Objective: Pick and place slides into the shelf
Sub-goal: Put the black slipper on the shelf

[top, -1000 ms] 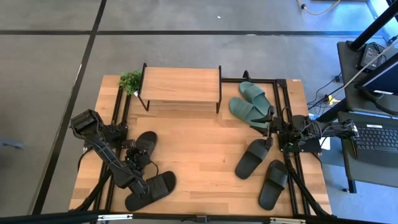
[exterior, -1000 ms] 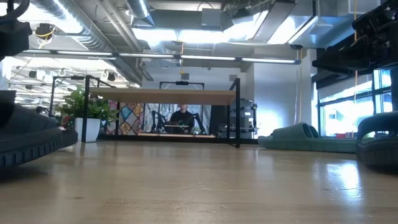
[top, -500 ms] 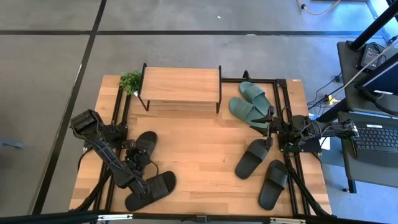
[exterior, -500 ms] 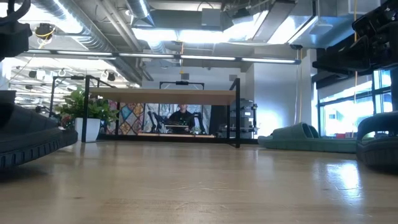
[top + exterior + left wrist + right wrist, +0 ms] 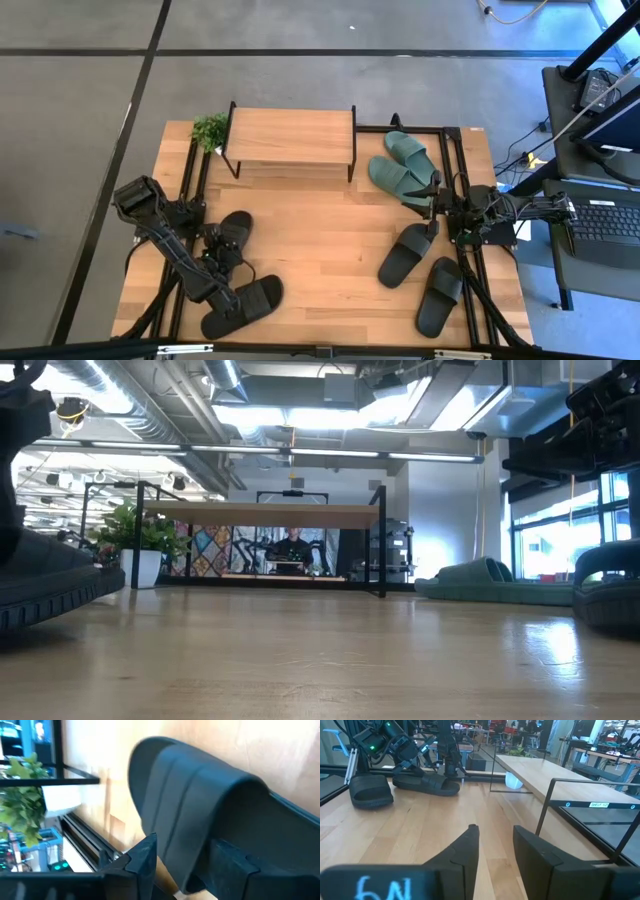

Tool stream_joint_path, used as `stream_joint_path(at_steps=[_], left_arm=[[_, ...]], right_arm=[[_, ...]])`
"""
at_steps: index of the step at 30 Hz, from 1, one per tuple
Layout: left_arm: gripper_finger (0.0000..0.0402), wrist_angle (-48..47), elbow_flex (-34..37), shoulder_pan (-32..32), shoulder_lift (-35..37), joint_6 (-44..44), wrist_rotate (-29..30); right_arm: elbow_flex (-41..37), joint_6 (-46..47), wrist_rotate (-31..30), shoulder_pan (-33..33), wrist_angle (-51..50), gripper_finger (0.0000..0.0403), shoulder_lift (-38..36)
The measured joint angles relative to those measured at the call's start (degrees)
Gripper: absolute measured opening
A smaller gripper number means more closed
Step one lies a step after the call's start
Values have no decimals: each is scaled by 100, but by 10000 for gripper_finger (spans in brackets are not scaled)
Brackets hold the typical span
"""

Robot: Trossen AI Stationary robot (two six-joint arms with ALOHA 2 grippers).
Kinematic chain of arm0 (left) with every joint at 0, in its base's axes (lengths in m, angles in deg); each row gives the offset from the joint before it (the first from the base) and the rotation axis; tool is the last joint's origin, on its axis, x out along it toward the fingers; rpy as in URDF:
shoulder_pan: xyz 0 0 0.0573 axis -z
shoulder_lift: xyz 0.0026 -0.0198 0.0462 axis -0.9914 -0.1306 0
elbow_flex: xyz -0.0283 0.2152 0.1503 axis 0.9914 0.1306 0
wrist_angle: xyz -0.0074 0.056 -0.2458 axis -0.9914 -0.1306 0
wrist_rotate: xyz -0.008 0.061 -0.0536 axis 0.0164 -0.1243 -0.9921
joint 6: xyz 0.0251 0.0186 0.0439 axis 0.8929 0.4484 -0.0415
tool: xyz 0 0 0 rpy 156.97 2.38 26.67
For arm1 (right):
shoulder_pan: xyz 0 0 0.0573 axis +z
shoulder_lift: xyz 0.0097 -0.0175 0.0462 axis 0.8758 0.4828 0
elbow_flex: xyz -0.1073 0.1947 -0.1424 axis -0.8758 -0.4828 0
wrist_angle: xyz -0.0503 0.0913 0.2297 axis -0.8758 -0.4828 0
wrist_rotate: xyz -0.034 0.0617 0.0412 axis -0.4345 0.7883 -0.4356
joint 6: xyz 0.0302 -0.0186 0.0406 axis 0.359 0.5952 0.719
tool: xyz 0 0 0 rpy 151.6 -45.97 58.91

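Note:
My left gripper [image 5: 182,857] is open at the near left, low over a black slide [image 5: 233,233] that lies flat on the table. Its fingers stand on either side of the slide's strap edge [image 5: 192,845]. A second black slide [image 5: 243,306] lies nearer the front edge. My right gripper [image 5: 496,845] hovers open and empty at the table's right side, beside two teal slides [image 5: 400,165] and two more black slides [image 5: 407,254], [image 5: 440,296]. The shelf [image 5: 290,135] stands at the far middle with nothing on its top board. My left gripper has the black slide's strap edge [image 5: 200,870] between its open fingers, which come level along the table. Wood shows between one finger [image 5: 145,860] and the strap. Whether the other finger [image 5: 230,867] touches the slide I cannot tell. The slide rests on the table.
A small potted plant [image 5: 210,128] stands at the shelf's left end. Black frame rails [image 5: 190,190] run along both table sides. Bare wood lies in the middle in front of the shelf. In the low view a person [image 5: 292,546] sits in the room behind the table.
My left gripper has opened at the black slide, and its dark outline at the left edge of the low view has changed shape. The slide lies where it was.

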Motion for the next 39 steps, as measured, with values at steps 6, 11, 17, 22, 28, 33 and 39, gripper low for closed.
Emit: stream_joint_path(at_steps=[6,11,17,22,28,33,39], left_arm=[[155,26,26,-2,0,8,69],[155,373,346,-2,0,-12,116],[155,433,642,-4,0,11,124],[155,438,697,-2,0,7,127],[155,539,697,-2,0,4,128],[155,760,702,-4,0,11,162],[155,765,702,-2,0,9,180]], right_arm=[[0,5,0,-2,-50,122,0],[0,33,0,0,-65,122,0],[0,135,2,0,-72,122,0],[0,152,2,0,-72,122,0],[0,150,2,-2,-72,122,0],[0,145,2,-1,-72,122,0],[0,150,2,-1,-72,122,0]])
